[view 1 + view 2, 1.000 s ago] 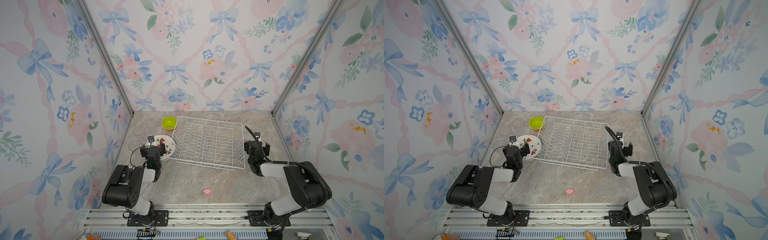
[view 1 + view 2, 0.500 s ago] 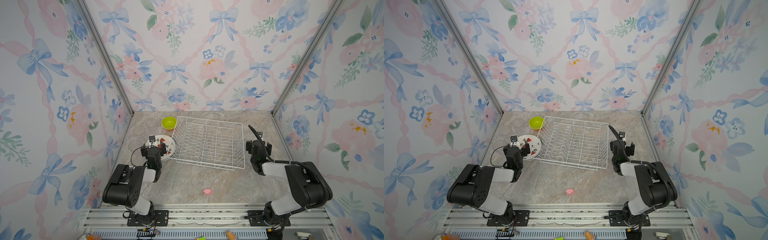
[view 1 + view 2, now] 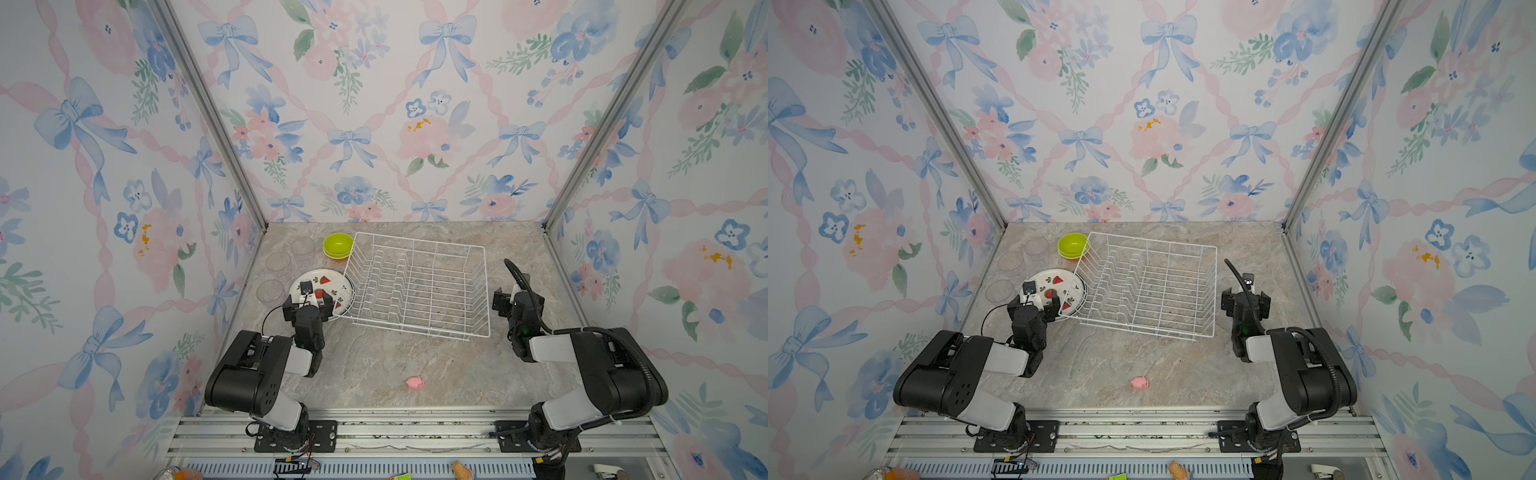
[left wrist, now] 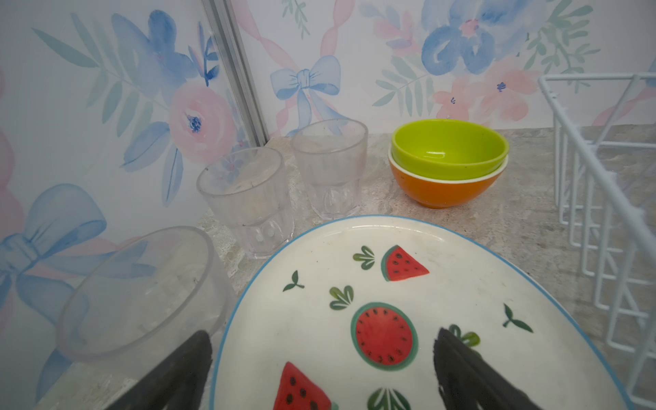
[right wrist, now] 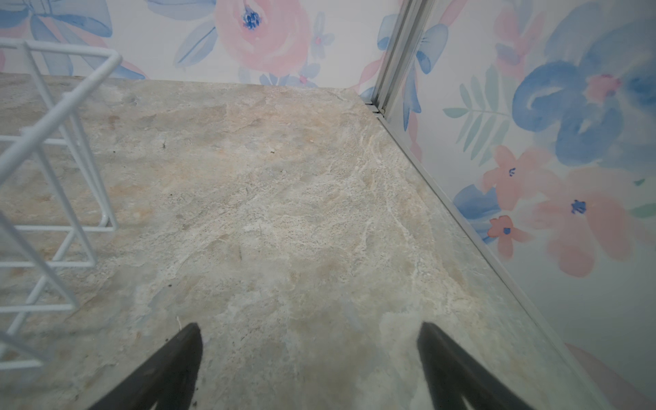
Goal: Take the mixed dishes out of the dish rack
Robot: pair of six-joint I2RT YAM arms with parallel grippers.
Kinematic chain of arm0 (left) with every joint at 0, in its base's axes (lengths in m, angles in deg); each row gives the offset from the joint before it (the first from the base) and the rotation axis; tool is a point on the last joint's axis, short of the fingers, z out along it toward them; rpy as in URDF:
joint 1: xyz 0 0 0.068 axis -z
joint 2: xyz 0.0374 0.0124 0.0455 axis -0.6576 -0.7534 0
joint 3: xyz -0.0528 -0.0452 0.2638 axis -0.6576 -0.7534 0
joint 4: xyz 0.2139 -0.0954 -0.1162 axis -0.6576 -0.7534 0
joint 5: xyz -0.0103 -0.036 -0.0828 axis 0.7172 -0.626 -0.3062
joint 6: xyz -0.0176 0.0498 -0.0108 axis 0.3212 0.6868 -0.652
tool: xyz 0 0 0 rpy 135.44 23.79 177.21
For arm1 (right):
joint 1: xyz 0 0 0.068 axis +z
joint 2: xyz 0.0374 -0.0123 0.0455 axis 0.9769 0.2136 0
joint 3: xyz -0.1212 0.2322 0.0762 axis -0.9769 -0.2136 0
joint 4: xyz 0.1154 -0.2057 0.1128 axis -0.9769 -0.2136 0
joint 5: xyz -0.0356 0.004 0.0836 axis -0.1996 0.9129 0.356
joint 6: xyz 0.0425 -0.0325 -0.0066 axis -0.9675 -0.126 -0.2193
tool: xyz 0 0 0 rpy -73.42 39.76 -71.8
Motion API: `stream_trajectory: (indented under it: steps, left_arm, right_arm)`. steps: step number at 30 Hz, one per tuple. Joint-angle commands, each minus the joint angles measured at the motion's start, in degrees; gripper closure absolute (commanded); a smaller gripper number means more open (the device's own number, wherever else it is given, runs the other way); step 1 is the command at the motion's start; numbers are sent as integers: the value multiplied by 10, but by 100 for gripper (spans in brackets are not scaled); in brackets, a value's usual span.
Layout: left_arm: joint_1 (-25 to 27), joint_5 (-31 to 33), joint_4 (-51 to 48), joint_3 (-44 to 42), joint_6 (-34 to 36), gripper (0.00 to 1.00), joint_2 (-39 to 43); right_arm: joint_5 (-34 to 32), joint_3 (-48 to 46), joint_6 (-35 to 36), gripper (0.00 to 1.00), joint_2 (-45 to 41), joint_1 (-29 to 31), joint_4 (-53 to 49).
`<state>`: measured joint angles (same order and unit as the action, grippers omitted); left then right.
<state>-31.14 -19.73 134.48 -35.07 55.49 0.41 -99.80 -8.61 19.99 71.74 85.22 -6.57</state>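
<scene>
With its prongs bare, the white wire dish rack [image 3: 411, 325] sits mid-table in both top views, and every dish visible stands on the marble-look tabletop [image 5: 284, 177] to its left. A watermelon-print plate [image 4: 355, 284] lies flat, just beside the rack's near-left corner; whether more plates lie under it cannot be told. Three clear tumblers [image 4: 248, 198] stand upright along the left wall, and the lime-green bowl [image 4: 449, 149] nests inside the orange bowl [image 4: 443, 191] at the rack's far-left corner.

The left gripper [image 4: 323, 339] hangs over the plate's near edge, jaws wide apart and holding nothing. The right gripper [image 5: 309, 329], equally spread and empty, hovers above bare table right of the rack. A small pink toy [image 3: 415, 382] lies alone near the front.

Unloading looks complete. Should the plate need shifting, it appears rigid, smooth and slippery, and probably chippable, so a pinch across its raised rim would serve best. The tumblers look light and would be taken by one wall at the lip.
</scene>
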Motion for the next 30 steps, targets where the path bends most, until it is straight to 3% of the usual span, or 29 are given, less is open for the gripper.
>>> stream_trajectory:
  steps: [1, 5, 9, 11, 13, 30]
  left_arm:
    - [5, 5, 78, -18, 17, 2, 9]
    - [5, -1, 87, -22, 18, 2, 6]
    - [-35, -73, 113, -3, 11, 2, -50]
    - [-45, -87, 6, 17, -20, 2, -13]
    - [-45, -88, 60, 10, -7, 2, -35]
    - [-50, -107, 41, 13, -10, 2, -29]
  right_arm:
    - [22, -1, -4, 3, 7, -5, 59]
    - [19, -2, -4, 3, 8, -4, 64]
    - [20, -2, -4, 3, 8, -4, 64]
    - [20, -2, -4, 3, 8, -4, 63]
    - [20, -2, -4, 3, 8, -4, 64]
    - [22, -1, -4, 3, 8, -5, 62]
